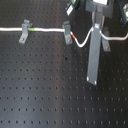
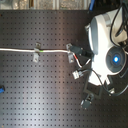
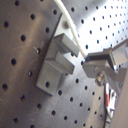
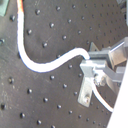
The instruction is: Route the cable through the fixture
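Note:
A white cable [image 1: 47,30] runs from the first exterior view's left through two grey fixtures [image 1: 24,31] [image 1: 67,33]. It carries a green mark [image 1: 32,30] and a red mark [image 1: 74,38]. Past the second fixture it sags, then rises to my gripper [image 1: 95,31], which is shut on it. A third grey fixture [image 1: 104,44] stands just beside the gripper. In the first wrist view the cable [image 3: 70,35] runs along this fixture's [image 3: 57,62] edge; I cannot tell if it sits in the slot. In the second wrist view the cable [image 4: 35,62] curves into the fingers [image 4: 90,67].
The black perforated board [image 1: 45,90] fills the scene. The cable's free end trails to the first exterior view's right [image 1: 120,39]. The robot's white body [image 2: 107,50] covers the second exterior view's right. A small blue object [image 2: 1,90] lies at the second exterior view's left edge.

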### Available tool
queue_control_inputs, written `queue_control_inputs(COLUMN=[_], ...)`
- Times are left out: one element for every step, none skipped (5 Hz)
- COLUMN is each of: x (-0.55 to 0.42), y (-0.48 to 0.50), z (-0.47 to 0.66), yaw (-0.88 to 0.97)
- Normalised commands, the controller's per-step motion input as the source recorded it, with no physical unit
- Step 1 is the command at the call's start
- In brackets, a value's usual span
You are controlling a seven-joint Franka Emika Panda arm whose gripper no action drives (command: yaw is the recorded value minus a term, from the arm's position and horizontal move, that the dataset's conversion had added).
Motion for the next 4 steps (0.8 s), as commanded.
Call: queue_control_inputs(x=[-0.014,-0.102,-0.054,-0.007], y=[0.003,0.024,0.007,-0.077], z=[-0.13,-0.45,-0.46,-0.04], yaw=[-0.3,-0.54,-0.56,-0.77])
